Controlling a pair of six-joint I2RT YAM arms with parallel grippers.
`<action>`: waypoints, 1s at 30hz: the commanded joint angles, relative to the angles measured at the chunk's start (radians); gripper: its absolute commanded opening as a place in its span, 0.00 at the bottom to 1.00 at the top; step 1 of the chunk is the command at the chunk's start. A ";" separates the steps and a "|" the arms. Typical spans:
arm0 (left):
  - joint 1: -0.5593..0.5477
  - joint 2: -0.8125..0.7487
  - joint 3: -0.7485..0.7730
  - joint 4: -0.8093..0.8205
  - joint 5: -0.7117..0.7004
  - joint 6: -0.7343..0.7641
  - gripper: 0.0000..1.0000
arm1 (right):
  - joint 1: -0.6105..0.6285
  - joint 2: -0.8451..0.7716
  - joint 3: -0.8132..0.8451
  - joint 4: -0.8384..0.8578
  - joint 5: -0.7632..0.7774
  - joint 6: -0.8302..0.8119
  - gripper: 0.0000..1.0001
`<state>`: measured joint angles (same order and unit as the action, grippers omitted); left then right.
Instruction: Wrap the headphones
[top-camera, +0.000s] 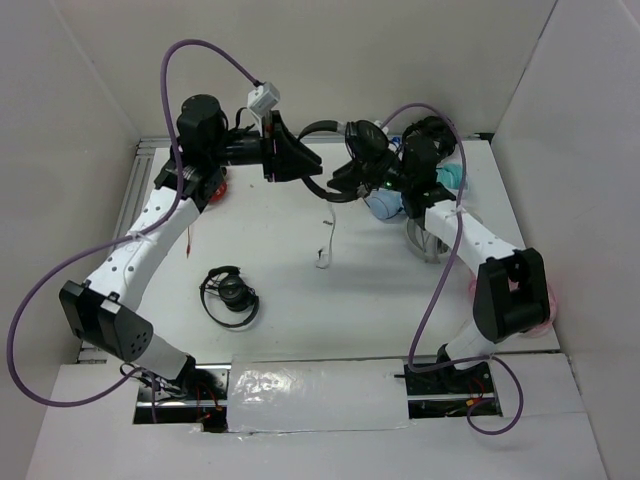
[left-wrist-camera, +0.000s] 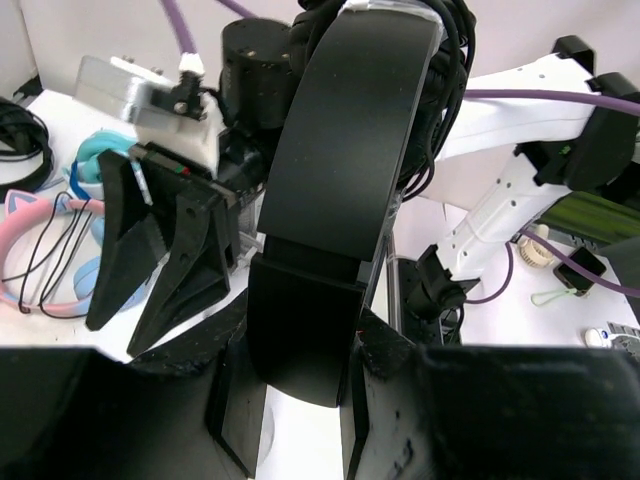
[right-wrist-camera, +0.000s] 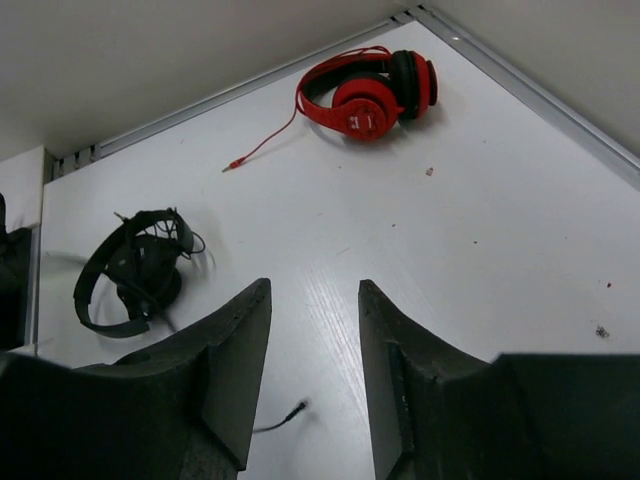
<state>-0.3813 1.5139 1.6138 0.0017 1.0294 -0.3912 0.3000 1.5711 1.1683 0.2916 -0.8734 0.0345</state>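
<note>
Little weight is expected: headphones (left-wrist-camera: 335, 150) are clamped by the stiff band (left-wrist-camera: 305, 320) in left gripper (left-wrist-camera: 300, 390), limp cable (top-camera: 323, 258) below parted right gripper (right-wrist-camera: 315, 300).

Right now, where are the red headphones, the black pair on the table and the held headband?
red headphones (right-wrist-camera: 362, 110): right wrist view, ear cup.
black pair (right-wrist-camera: 145, 268): right wrist view, ear pad.
headband (left-wrist-camera: 340, 180): left wrist view, middle.

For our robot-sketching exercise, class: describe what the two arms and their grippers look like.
Both arms, the left arm and the right arm, have white links with black joint housings. A purple cable loops along each. The left gripper and the right gripper have matte black, wedge-shaped fingers.
</note>
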 joint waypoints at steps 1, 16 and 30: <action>-0.004 -0.069 0.047 0.083 0.041 -0.012 0.00 | 0.024 0.018 0.050 0.004 -0.004 -0.024 0.48; 0.010 -0.089 0.161 0.003 -0.032 0.011 0.00 | 0.016 -0.147 -0.191 0.063 0.373 0.062 1.00; 0.028 -0.106 0.205 -0.065 -0.080 0.009 0.00 | -0.006 -0.345 -0.506 -0.006 0.656 0.219 1.00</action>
<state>-0.3553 1.4548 1.7741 -0.1059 0.9615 -0.3916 0.3008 1.2606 0.6773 0.2951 -0.2935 0.1898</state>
